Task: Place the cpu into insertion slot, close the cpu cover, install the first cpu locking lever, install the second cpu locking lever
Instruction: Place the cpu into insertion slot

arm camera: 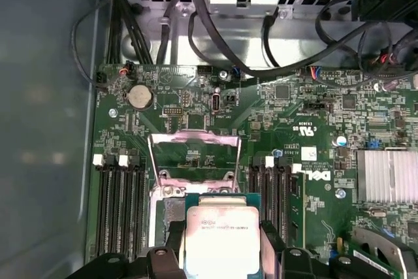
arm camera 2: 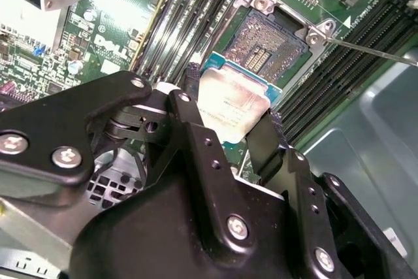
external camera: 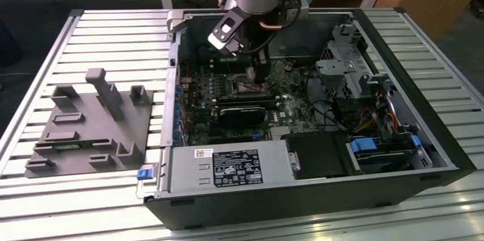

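Silver cpu (arm camera 2: 228, 106) near open insertion slot (arm camera 2: 264, 44)

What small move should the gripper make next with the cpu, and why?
Probably ease the cpu across until it hangs squarely over the insertion slot: the gripper holds it offset, covering only one edge, and the cpu cover stands open.

— What carries everything?
— A table (external camera: 113, 31) of pale metal slats, which run side to side in the exterior view.
— And what lies on it?
— Two things. A black computer case (external camera: 302, 204) lies on its side, open face up, on the exterior view's right. A grey fixture plate (external camera: 83, 133) with upright blocks lies flat on the exterior view's left, just beside the case.
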Motion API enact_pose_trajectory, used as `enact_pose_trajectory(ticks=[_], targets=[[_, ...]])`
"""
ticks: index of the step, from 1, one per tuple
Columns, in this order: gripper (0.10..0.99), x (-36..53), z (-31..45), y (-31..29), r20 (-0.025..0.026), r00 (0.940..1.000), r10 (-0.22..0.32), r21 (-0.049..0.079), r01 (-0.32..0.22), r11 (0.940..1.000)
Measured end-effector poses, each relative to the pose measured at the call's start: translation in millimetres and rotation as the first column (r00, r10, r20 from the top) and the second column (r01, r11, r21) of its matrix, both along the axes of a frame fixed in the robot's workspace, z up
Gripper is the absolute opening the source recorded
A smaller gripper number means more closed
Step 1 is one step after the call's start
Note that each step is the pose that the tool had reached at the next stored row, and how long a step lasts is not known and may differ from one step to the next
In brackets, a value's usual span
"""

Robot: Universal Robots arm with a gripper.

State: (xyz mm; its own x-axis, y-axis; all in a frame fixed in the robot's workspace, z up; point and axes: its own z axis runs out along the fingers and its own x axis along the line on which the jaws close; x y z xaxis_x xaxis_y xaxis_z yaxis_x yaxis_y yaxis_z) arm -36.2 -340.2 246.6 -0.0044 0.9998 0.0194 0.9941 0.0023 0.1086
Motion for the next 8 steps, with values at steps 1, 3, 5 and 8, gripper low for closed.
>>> enact_pose_trajectory(ticks=[1, 3, 5, 8], targets=[[0.541, -0.5, -1.1, 0.1, 0.0021, 1.0000, 0.001, 0.000, -0.001, 1.0000], [0.541, -1.5, -3.4, 0.2, 0.0057, 1.0000, 0.002, 0.000, -0.002, 1.0000], [0.541, -2.5, -5.8, 0.4, 0.0091, 1.0000, 0.004, 0.000, -0.004, 1.0000], [0.541, -3.7, -9.7, 0.5, 0.0134, 0.9999, 0.006, 0.000, -0.006, 1.0000]])
